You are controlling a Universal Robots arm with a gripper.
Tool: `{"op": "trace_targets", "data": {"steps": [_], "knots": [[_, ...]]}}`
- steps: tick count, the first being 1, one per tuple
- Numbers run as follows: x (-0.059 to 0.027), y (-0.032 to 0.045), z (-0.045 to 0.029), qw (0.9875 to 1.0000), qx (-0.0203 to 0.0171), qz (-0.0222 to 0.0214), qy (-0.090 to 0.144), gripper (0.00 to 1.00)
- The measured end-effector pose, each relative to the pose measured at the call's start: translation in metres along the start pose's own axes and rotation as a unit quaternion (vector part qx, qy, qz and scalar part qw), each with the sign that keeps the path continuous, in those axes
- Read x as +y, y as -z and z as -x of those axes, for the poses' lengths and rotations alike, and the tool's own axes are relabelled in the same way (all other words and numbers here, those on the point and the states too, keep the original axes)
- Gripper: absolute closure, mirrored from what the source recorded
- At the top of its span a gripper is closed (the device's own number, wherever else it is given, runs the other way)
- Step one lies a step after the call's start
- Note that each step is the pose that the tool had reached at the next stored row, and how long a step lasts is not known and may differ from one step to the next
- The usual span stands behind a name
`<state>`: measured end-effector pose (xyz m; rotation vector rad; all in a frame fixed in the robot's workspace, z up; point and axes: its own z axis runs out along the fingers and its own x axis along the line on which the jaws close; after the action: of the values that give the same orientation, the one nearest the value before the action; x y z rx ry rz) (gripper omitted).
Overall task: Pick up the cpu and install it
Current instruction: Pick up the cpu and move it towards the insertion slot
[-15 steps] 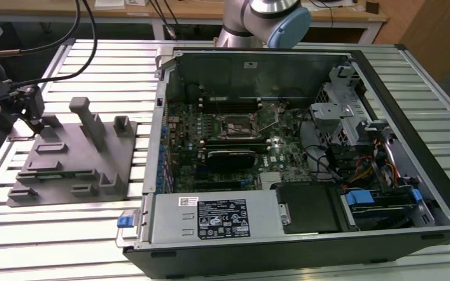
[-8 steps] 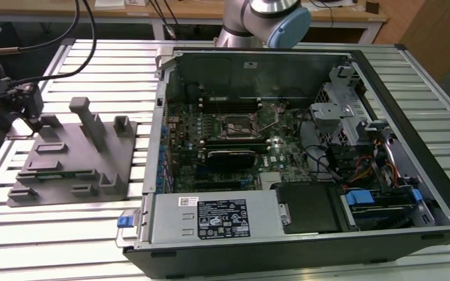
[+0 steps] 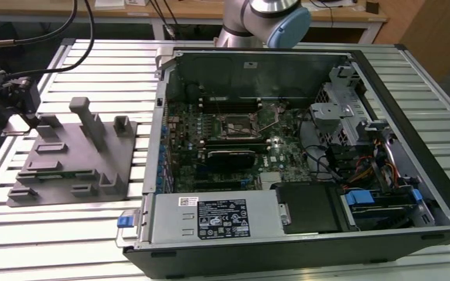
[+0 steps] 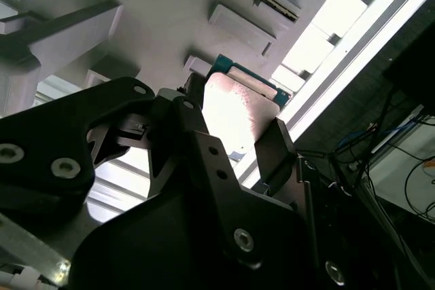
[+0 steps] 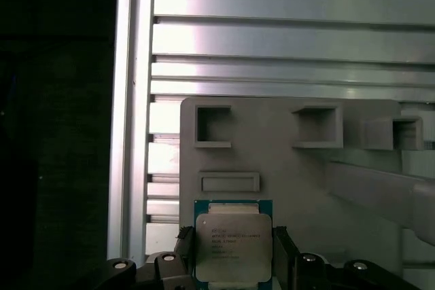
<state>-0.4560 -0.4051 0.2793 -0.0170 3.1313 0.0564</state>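
A: Tool state?

B: Clenched on the cpu (image 5: 233, 248) (image 4: 238, 110). In both wrist views, dark fingers (image 5: 185, 252) (image 4: 275, 144) pressed against two opposite edges of the chip, gripper (image 5: 232, 239) centred over it.

A: Location of cpu?

B: At the edge of the grey tray (image 5: 292, 168), silvery metal top turned toward the first wrist camera, green rim showing round it. Just beside a shallow rectangular slot (image 5: 228, 182) in the tray. Lifted off the tray.

A: Layout in the exterior view?

B: Gripper (image 3: 30, 120) up in the air by the tray's (image 3: 68, 161) 10 o'clock corner. Tray at 9 o'clock from the open case (image 3: 256, 64), both on the slatted metal table (image 3: 68, 234). Arm (image 3: 260, 17) rising at 12 o'clock from the case.

A: Socket?

B: Dark square socket (image 3: 237, 126) on the motherboard, near the middle of the case, at 3 o'clock from the tray and well apart from the gripper. Thin metal lever (image 3: 274, 120) at its 3 o'clock side.
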Motion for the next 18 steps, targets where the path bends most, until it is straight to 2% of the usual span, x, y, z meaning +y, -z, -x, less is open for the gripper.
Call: {"op": "trace_targets", "data": {"steps": [18], "knots": [[0.0014, 0.0084, 0.0001, 1.0000, -0.0001, 0.0000, 0.000, 0.46]]}}
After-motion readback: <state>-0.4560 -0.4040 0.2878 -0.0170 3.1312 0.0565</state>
